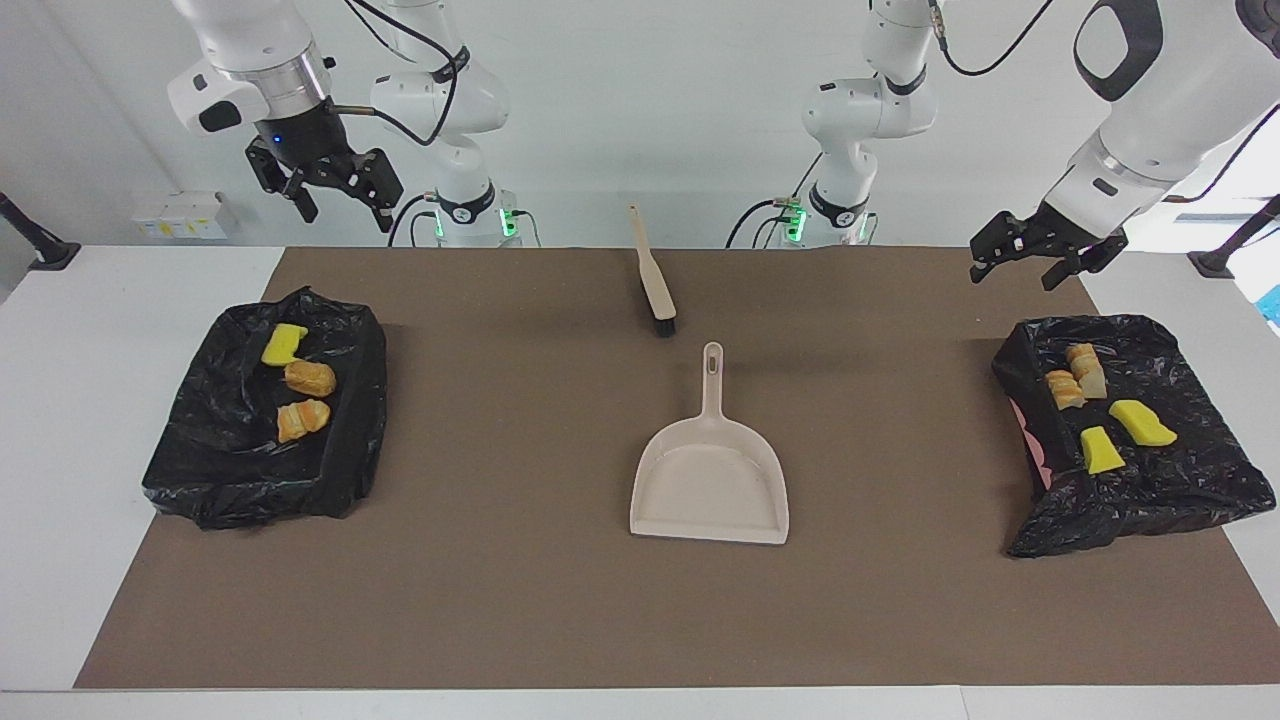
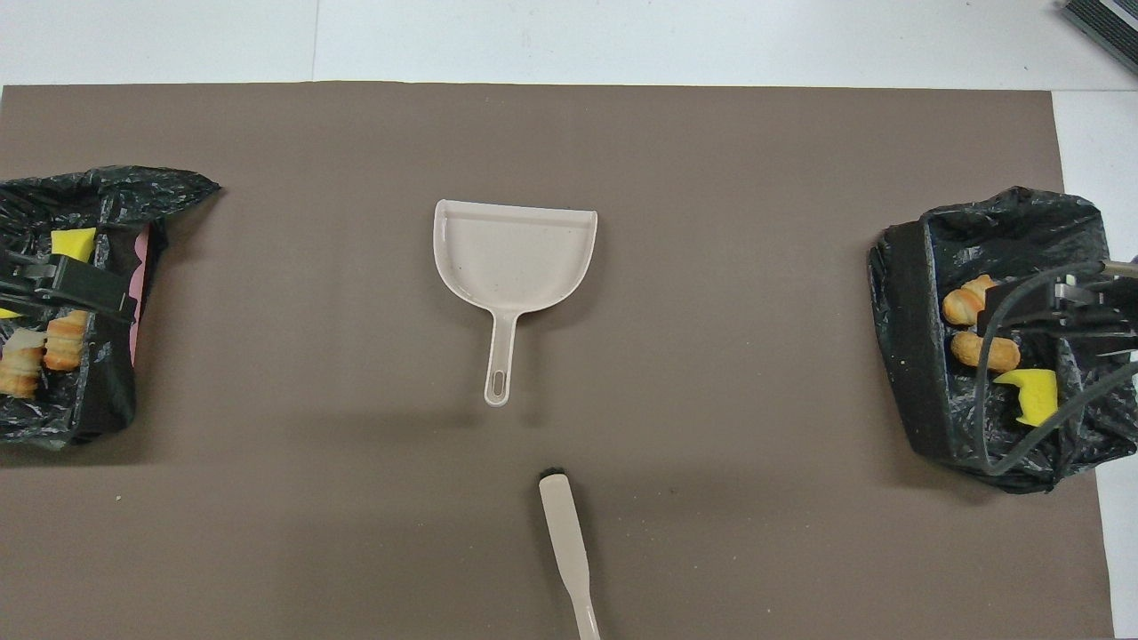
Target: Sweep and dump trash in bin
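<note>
I have both sets of jaws spread wide and empty: the left gripper point(image 1: 1040, 262) is up in the air over the mat point(image 1: 560, 620) by its bin point(image 1: 1170, 500), and the right gripper point(image 1: 335, 190) hangs high above the other bin point(image 1: 200, 480). All the trash point(image 1: 1100, 410) I can see lies in the two black-lined bins, none on the mat. The dustpan point(image 1: 710, 480) is empty, with the brush point(image 1: 655, 285) nearer the robots, so I judge the job essentially done. I can read no labels or writing.
</note>
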